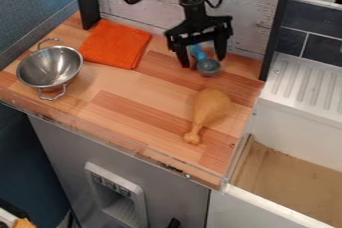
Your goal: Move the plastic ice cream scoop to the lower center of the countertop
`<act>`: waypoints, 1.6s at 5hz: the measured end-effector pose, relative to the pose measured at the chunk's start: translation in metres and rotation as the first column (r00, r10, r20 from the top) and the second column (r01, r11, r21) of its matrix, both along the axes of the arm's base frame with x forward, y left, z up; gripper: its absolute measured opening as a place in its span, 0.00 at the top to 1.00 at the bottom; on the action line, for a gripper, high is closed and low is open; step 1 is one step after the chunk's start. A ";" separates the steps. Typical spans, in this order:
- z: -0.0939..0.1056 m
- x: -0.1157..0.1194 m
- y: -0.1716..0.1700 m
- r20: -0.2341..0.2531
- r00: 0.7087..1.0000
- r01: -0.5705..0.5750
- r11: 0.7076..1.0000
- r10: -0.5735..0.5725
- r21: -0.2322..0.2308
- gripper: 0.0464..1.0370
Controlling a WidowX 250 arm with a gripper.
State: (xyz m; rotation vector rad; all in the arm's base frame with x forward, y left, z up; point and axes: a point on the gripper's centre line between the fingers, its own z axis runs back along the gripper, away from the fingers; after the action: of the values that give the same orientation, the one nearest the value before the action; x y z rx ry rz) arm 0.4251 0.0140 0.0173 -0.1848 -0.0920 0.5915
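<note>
Scoop lined up, wide-open gripper [202, 61] over it, top of the frame
So the ice cream scoop [208, 67] is upper right of centre on the countertop [127, 104], between two fingers set wide apart; I'd call this the grasp step, can't tell if anything touches yet; best bet is centring on the blue handle, dropping straight down, then squeezing gently, since a pinch on the round cup could roll it; after that, lift and swing left of the toy drumstick [212, 106] toward lower centre; as for containers, the metal colander [50, 64] at left shows just shiny metal inside; the sink [270, 207] at lower right has a tan bottom
</note>
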 end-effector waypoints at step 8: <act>0.034 -0.045 0.047 0.018 0.992 0.124 0.989 -0.126 0.078 0.71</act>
State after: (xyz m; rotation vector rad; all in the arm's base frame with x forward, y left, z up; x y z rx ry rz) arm 0.3803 0.0614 0.0516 -0.1221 -0.1238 0.4599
